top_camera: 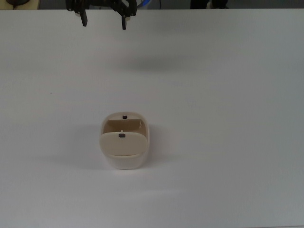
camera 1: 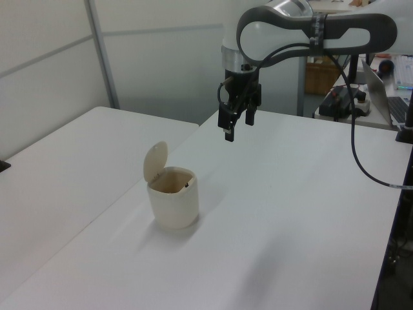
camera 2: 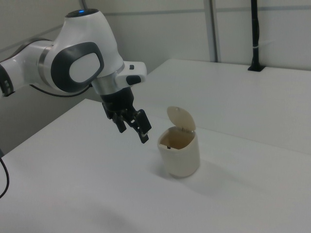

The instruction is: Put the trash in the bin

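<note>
Above the bench's far edge in the top view, your gripper (top_camera: 103, 19) hangs spread wide, empty; the bin (top_camera: 124, 140) sits mid-bench, lid tipped up.

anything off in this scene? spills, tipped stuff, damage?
Nothing stands out. The bin stands upright on the white table, its flap lid tipped up and open. The gripper hangs open and empty above the table, apart from the bin. No paper wad is visible on the table, and nothing spilled or damaged.
</note>
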Robot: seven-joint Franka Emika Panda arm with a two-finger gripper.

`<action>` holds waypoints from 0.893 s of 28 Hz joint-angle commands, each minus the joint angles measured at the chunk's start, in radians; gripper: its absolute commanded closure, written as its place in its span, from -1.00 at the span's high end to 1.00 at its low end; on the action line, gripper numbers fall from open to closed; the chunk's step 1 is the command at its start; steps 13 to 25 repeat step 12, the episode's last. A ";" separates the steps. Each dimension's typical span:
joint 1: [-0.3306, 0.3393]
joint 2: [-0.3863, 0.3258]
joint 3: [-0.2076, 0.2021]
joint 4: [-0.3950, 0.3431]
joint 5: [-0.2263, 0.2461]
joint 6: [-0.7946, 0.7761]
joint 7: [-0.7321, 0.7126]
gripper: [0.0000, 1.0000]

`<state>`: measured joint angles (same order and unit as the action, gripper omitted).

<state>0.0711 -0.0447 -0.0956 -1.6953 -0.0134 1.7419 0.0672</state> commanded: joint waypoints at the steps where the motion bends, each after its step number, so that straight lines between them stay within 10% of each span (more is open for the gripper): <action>1: -0.096 -0.024 0.091 -0.027 0.021 -0.010 -0.020 1.00; 7: -0.168 -0.029 0.169 -0.033 0.024 -0.010 -0.020 1.00; 25: -0.166 -0.029 0.168 -0.035 0.024 -0.010 -0.020 1.00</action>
